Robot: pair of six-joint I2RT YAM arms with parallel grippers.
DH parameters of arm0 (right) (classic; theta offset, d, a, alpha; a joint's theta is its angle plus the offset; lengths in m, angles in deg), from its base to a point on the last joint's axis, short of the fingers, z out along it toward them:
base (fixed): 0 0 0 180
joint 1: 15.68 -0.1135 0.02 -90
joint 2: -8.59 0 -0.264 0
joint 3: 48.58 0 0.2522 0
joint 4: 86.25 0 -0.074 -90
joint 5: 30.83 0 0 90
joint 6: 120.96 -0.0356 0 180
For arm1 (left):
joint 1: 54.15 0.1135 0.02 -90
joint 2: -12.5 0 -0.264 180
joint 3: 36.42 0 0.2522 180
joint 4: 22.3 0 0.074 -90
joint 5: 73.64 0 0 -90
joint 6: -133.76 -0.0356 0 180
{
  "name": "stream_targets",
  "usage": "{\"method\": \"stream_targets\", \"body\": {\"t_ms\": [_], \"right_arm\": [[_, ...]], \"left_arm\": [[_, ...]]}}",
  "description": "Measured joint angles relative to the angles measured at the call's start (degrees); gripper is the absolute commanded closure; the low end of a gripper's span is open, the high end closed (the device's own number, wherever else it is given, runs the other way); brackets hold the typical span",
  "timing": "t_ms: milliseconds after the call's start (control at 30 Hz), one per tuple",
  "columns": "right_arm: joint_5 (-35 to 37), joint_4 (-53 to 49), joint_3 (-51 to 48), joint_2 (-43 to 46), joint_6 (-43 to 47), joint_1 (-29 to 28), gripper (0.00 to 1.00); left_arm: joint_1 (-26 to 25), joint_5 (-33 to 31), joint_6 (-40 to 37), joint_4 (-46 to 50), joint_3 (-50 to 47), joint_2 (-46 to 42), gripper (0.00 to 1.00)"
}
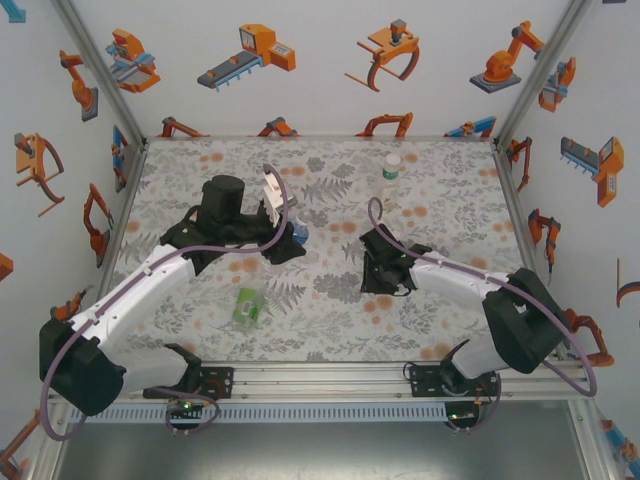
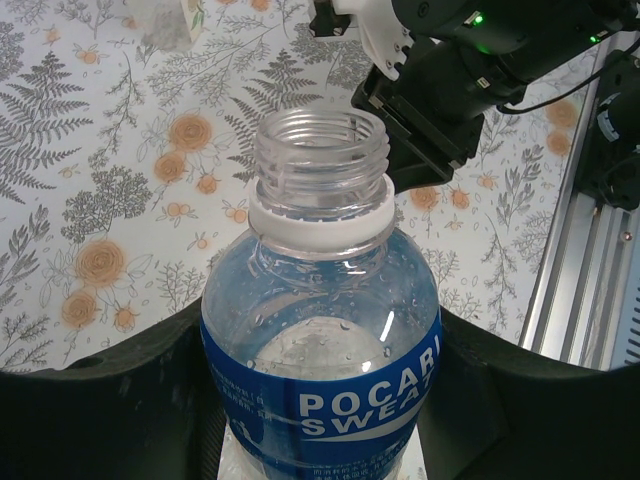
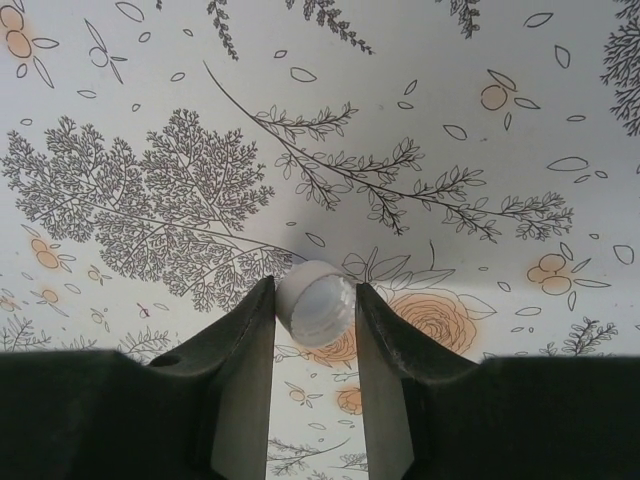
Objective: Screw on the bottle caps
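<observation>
My left gripper [image 2: 320, 410] is shut on the blue-labelled bottle [image 2: 320, 330], held upright with its threaded neck [image 2: 320, 150] open and uncapped. From above, this gripper [image 1: 292, 236] and bottle [image 1: 300, 233] sit left of the table's centre. My right gripper [image 3: 314, 295] is shut on a small white bottle cap [image 3: 315, 300], pinched at the fingertips close over the floral cloth and tilted, its open side toward the camera. Seen from above, the right gripper [image 1: 383, 278] hangs to the right of the held bottle. The green-labelled bottle [image 1: 247, 307] lies on its side near the front.
A slim bottle with a green-and-white label [image 1: 391, 170] stands upright at the back right. The right arm's black wrist [image 2: 450, 80] hangs just beyond the held bottle's neck. An aluminium rail [image 1: 320, 380] runs along the table's near edge, and walls enclose the other sides.
</observation>
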Motion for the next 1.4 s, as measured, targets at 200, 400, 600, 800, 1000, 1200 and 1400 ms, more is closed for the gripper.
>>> {"method": "stream_targets", "body": {"t_ms": [200, 400, 600, 800, 1000, 1200, 1400], "right_arm": [[-1.1, 1.4, -0.3, 0.0, -0.2, 0.5, 0.64], [-2.1, 2.1, -0.3, -0.5, -0.2, 0.9, 0.64], [-2.8, 2.9, -0.3, -1.0, -0.2, 1.0, 0.62], [-3.8, 3.4, -0.2, -2.1, -0.5, 1.4, 0.61], [-4.0, 3.2, 0.0, -2.4, -0.6, 2.1, 0.57], [-3.1, -1.6, 1.7, -2.4, 0.5, 2.1, 0.54], [-3.2, -3.7, 3.2, -1.0, 1.1, 2.1, 0.54]], "left_arm": [[0.0, 0.2, 0.0, 0.0, 0.0, 0.5, 1.00], [0.0, 0.4, 0.0, 0.0, 0.0, 0.8, 1.00], [0.0, 0.4, 0.0, 0.0, 0.0, 0.8, 1.00], [0.0, 0.4, 0.0, 0.0, 0.0, 0.8, 1.00], [0.0, 0.4, 0.0, 0.0, 0.0, 0.9, 1.00], [0.0, 0.4, 0.0, 0.0, 0.0, 1.0, 1.00], [0.0, 0.4, 0.0, 0.0, 0.0, 1.3, 1.00]]}}
